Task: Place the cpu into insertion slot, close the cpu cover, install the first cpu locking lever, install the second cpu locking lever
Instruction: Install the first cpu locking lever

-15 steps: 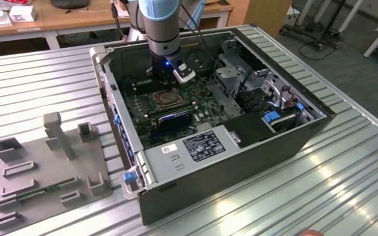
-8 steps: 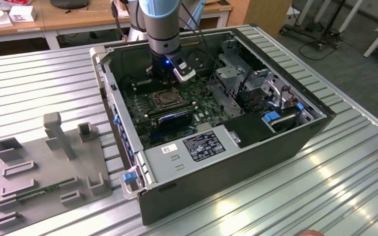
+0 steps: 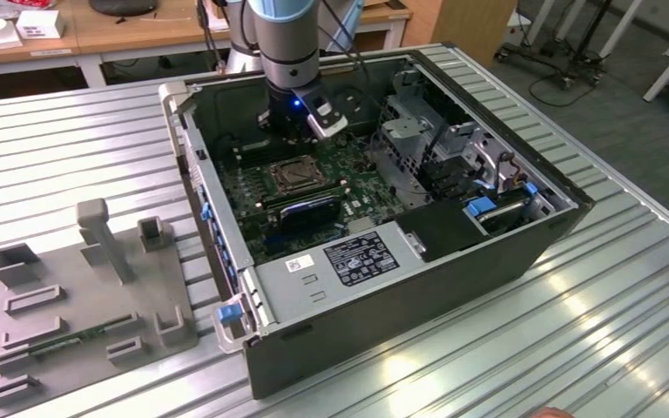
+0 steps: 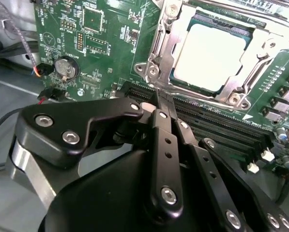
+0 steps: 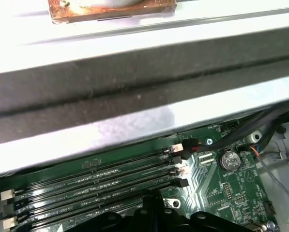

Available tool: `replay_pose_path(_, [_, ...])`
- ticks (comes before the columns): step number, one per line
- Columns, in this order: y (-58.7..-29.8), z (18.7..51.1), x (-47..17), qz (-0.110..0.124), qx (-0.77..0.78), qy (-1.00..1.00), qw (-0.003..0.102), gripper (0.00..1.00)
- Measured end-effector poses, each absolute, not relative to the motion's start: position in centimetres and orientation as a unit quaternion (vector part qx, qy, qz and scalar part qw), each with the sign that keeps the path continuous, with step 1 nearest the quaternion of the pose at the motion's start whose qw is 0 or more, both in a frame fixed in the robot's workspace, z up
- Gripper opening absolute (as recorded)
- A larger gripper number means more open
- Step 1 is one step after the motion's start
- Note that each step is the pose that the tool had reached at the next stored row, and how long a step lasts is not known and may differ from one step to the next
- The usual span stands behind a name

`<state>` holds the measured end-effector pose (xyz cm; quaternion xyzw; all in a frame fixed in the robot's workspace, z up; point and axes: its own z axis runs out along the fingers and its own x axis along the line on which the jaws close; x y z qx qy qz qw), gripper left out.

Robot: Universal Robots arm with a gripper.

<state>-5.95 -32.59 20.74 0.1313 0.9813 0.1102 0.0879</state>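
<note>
The cpu (image 4: 209,55) lies in the insertion slot (image 3: 292,177), its pale metal face showing. The silvery cpu cover (image 4: 159,46) lies flat around it, framing it with its window. A thin metal lever rod (image 4: 256,73) runs along one side of the cover. My gripper (image 4: 164,99) is shut with nothing between its black fingers. Its tips hover just off the socket's corner, over the edge of the long black memory slots (image 4: 221,123). In the exterior view the gripper (image 3: 300,135) reaches down into the open computer case, just behind the socket.
The case (image 3: 521,244) lies on its side on a ribbed metal table. A drive cage (image 3: 428,148) and a power supply (image 3: 358,257) crowd the board. A coin battery (image 4: 66,67) and cables sit nearby. A grey fixture plate (image 3: 79,305) lies at the exterior view's left.
</note>
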Motion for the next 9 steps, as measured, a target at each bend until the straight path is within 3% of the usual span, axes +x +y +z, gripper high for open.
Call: replay_pose_path(9, [-32.59, 21.55, -5.94, 0.11, 0.131, 0.981, 0.088, 0.1])
